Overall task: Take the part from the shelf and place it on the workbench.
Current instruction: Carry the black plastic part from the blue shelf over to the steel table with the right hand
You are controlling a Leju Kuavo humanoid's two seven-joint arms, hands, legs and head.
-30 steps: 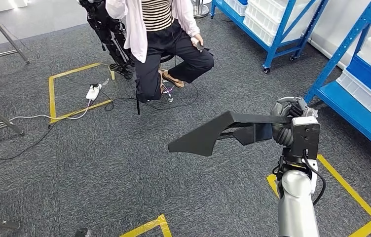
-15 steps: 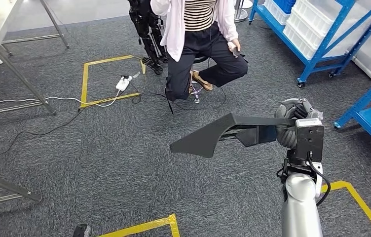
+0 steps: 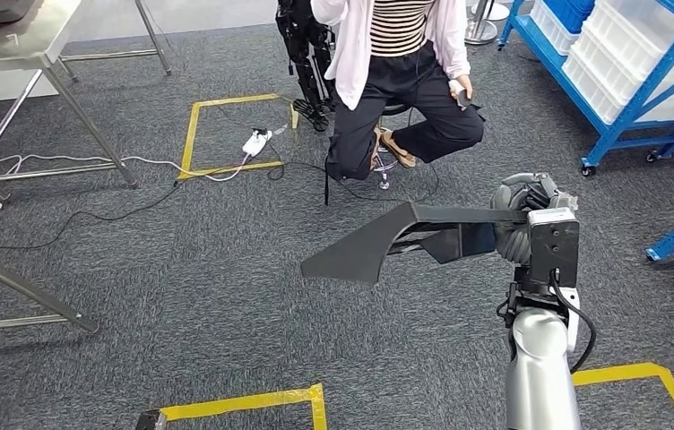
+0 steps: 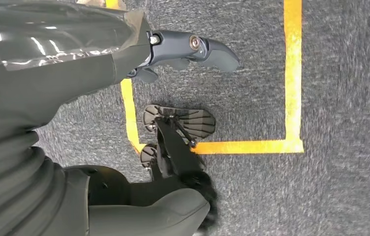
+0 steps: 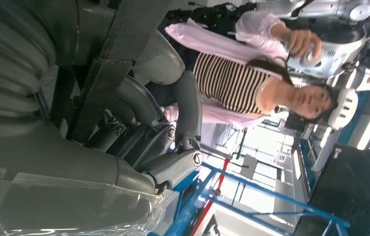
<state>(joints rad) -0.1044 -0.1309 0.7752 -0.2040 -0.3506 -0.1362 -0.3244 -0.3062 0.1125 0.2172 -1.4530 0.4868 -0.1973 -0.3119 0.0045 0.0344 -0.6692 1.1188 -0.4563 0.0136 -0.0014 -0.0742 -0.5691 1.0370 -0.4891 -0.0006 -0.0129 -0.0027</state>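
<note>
Part [image 3: 378,246], a long, flat black panel that looks rigid and probably light, is cantilevered over the carpet from the right hand [image 3: 522,224], which grasps one end; a mid-length hold would curb tipping.

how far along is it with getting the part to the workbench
Done: the flat black angular plastic part is off the blue metal shelf and gripped by the right hand. In hand: it is carried above the grey carpet, near a seated person. Left: reaching the steel-topped workbench at far left and setting the part down. The left hand hangs, holding nothing.
</note>
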